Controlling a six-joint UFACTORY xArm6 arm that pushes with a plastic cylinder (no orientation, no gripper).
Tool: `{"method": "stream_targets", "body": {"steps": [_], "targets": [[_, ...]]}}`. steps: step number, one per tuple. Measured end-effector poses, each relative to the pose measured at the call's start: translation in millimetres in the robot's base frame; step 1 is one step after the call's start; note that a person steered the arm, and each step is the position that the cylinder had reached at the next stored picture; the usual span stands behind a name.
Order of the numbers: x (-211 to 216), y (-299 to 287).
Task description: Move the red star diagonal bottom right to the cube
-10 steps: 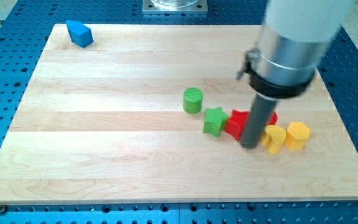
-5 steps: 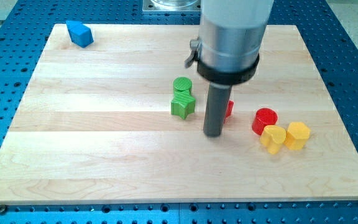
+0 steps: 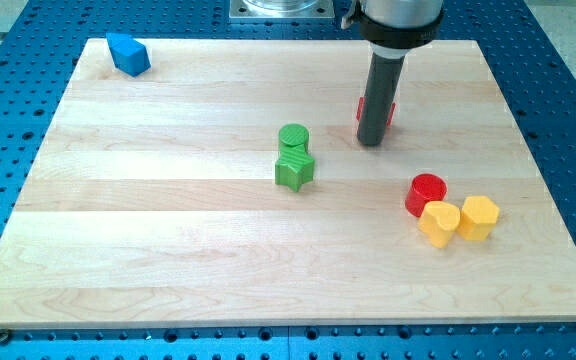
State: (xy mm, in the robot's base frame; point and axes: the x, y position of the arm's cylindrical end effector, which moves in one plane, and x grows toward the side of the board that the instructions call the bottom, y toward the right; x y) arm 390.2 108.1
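Observation:
The red star (image 3: 390,110) lies in the upper right part of the board, mostly hidden behind the dark rod; only its red edges show on both sides of the rod. My tip (image 3: 370,142) rests on the board just below the red star, touching or nearly touching it. The blue cube (image 3: 128,53) sits far off at the board's top left corner.
A green cylinder (image 3: 293,137) and a green star (image 3: 294,171) touch near the middle. A red cylinder (image 3: 426,192), a yellow heart-like block (image 3: 438,222) and a yellow hexagonal block (image 3: 478,216) cluster at the lower right. The wooden board (image 3: 168,250) lies on a blue perforated table.
My tip moved from the lower right cluster to the left and then up toward the view's top, pushing the red star upward. The green star was shoved left against the green cylinder.

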Motion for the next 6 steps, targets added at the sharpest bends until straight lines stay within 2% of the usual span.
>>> {"method": "stream_targets", "body": {"steps": [1, 2, 4, 5, 6], "targets": [[33, 18], [40, 77], [39, 94], [11, 65], [-15, -2]]}}
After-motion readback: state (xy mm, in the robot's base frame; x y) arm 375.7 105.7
